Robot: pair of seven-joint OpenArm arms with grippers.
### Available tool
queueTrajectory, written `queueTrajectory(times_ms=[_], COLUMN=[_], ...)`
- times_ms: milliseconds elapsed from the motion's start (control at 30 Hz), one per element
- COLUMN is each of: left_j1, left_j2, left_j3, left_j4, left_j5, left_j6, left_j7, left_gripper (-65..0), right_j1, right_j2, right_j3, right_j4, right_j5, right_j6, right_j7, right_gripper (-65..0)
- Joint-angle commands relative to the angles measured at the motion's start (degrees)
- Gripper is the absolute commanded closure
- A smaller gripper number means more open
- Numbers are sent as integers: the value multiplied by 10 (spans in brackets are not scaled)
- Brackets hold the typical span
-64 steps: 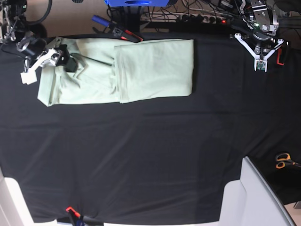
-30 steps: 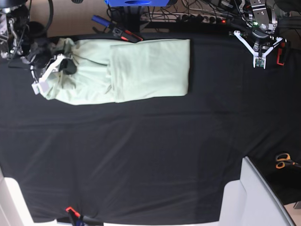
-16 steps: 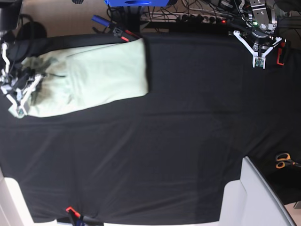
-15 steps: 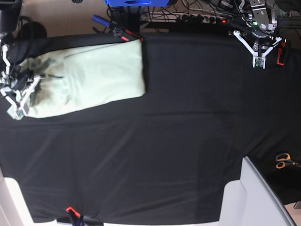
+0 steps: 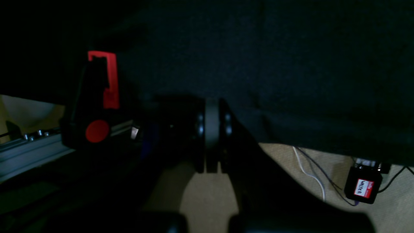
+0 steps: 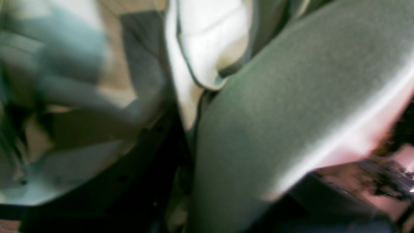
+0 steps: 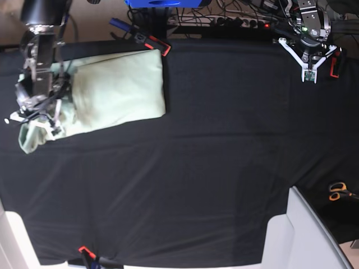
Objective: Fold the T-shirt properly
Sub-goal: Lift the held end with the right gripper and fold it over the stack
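The counter [image 7: 185,185] is the largest thing in view, covered edge to edge in a matte black cloth with faint creases. At its far left lies the T-shirt [image 7: 115,92], soft pale mint-green cotton folded into a rough rectangle, smooth over its right part and bunched into wrinkles at its left end, where a loose lobe hangs down toward the counter's edge.

The right arm reaches down along the counter's left side, its dark links angled over the shirt's crumpled end. The right gripper [image 7: 42,109] sits in those wrinkles; the right wrist view, heavily blurred, shows pale fabric [image 6: 275,113] pressed up close against it, so it appears clamped on the cloth.

The left arm is folded back at the counter's far right corner, well apart from the shirt. The left gripper [image 7: 309,72], a white forked frame, points down at bare black cloth; in the left wrist view its dark fingers [image 5: 199,136] stand closed together around nothing.

A red and black clamp [image 5: 102,100] grips the counter's edge beside it. Orange-handled scissors [image 7: 338,191] lie at the right edge.
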Motion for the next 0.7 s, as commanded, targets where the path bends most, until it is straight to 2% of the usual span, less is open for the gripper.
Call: queueTrajectory(times_ms=[0,133,233,300,433,667], left_j1=[1,1,1,1,0,1], left_j2=[-6,-6,-5,2,6,5], left_j3=[-2,-2,-2,-2,1,50], left_j4=[11,11,11,11,11,11], left_j5=[2,2,2,2,2,2], left_j6=[5,5,5,5,5,5], left_j7=[-6,-7,-7,-7,-7,-7], left_gripper=[0,0,0,0,0,0], right_j1=[3,-8,-19,-24,-41,-83], right_j2=[-11,-62,-77,-77,-77,-77], right_j3=[1,1,1,1,-3,-62], right_j4=[15,27,44,56,95,168], right_j5=[-30,-115,-146,-148,-149,-146], right_j6=[-2,-3,-4,-6,-47,-48], right_j7=[11,36,44,42,43,38], right_gripper=[-3,-3,-3,-3,-3,-3])
